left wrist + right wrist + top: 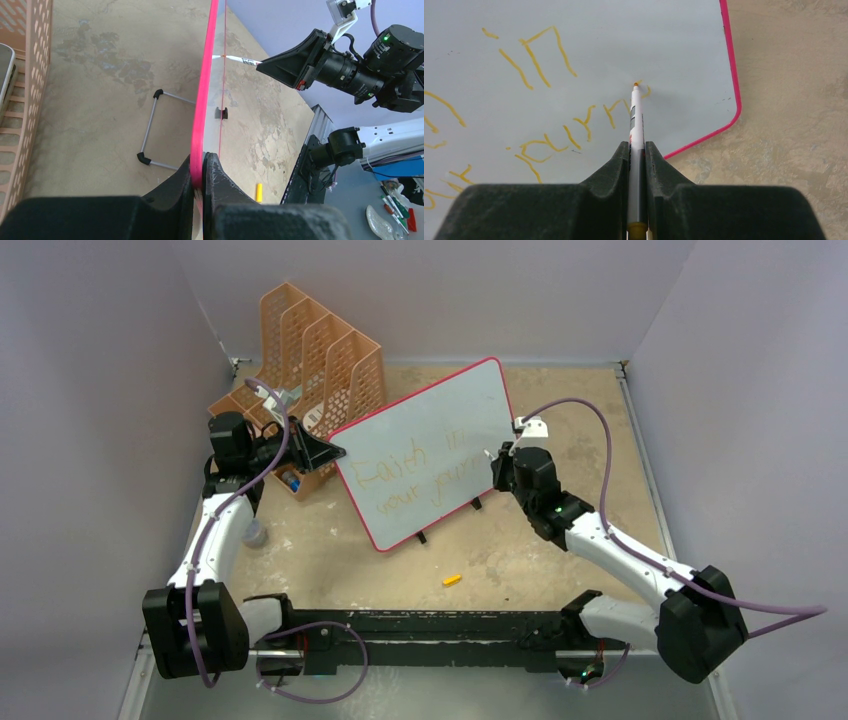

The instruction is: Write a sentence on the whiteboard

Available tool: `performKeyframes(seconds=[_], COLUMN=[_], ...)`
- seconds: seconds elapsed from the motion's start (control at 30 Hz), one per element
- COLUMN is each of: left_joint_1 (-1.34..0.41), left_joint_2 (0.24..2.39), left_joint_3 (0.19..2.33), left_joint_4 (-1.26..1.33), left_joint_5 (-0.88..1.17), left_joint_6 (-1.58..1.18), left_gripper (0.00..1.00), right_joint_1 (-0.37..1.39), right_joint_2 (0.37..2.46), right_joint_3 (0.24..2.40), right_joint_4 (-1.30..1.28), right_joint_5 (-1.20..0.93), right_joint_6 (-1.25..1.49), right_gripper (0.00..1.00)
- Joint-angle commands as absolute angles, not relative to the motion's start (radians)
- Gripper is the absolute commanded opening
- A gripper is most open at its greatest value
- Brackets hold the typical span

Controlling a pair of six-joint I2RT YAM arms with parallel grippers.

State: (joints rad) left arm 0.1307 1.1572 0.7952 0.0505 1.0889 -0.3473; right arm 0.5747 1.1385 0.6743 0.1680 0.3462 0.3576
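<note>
The left arm and right arm each have white links between chunky black joint housings, and a purple cable trails back from behind each gripper. The left gripper and right gripper are matt black, with wedge-shaped fingers that taper to scuffed tips. Just behind the right gripper sit a black cylindrical wrist, a green light and a white camera bracket.
</note>
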Motion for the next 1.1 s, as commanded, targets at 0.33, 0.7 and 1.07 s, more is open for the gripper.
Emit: performKeyframes(seconds=[0.33, 0.7, 1.07], left_joint_1=[0.15, 0.151, 0.15], left_joint_2=[1.141, 1.14, 1.138], left_joint_3=[0.827, 0.827, 0.827], left_joint_4=[0.11, 0.11, 0.107], left_joint_5=[1.03, 1.032, 1.03], left_joint_6=[-0.252, -0.252, -0.25], left_gripper=[0.0, 0.0, 0.0], right_joint_1=[0.572, 0.571, 0.569], right_joint_2=[1.126, 1.133, 1.143], right_joint_3=[0.691, 0.68, 0.69], right_joint_4=[0.106, 0.083, 0.123], right_joint_5=[0.258, 0.369, 0.425], right_joint_6=[0.386, 0.408, 0.401], right_gripper=[0.0, 0.0, 0.0])
